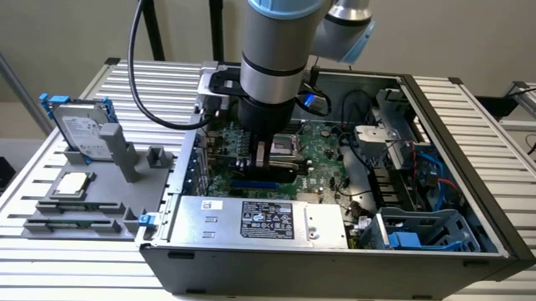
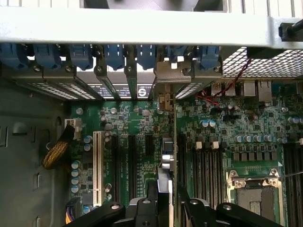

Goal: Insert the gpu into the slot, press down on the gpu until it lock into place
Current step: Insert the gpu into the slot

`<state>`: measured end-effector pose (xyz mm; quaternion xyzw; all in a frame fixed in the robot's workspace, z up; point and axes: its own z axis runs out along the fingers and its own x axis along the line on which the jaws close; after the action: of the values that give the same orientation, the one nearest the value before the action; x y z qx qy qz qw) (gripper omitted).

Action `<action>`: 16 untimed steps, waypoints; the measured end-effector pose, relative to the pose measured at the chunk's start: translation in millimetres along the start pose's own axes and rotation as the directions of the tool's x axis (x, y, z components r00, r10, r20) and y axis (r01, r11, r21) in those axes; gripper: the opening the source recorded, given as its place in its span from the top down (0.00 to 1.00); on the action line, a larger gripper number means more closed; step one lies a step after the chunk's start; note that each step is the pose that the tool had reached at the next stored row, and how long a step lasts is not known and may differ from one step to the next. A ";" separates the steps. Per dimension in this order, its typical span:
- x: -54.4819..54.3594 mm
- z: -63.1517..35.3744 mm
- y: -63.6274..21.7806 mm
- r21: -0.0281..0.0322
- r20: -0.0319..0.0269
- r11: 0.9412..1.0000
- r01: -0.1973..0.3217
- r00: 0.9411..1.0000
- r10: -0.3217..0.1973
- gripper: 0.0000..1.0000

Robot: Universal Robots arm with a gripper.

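The gripper (image 2: pixel 164 203) pinches the gpu (image 2: pixel 165 165) edge-on, upright over the blue slot (image 1: pixel 251 185) on the motherboard (image 1: pixel 322 153).

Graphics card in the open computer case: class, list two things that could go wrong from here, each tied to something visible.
1. The tool holds the card upright over the blue slot. If the card is tilted or off line, pressing might jam it or strain the green board.
2. Black slots stand close beside the card, so the tool could strike them on the way down.
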<state>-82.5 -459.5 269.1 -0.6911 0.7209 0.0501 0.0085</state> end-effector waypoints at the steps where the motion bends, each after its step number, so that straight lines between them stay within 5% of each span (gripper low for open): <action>1: -0.1 0.4 0.2 0.000 0.000 1.000 0.002 1.000 -0.002 0.74; 16: -0.6 5.7 0.8 -0.002 -0.001 1.000 0.024 1.000 -0.024 0.74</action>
<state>-83.5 -458.3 263.6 -0.6999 0.7124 0.0502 0.0079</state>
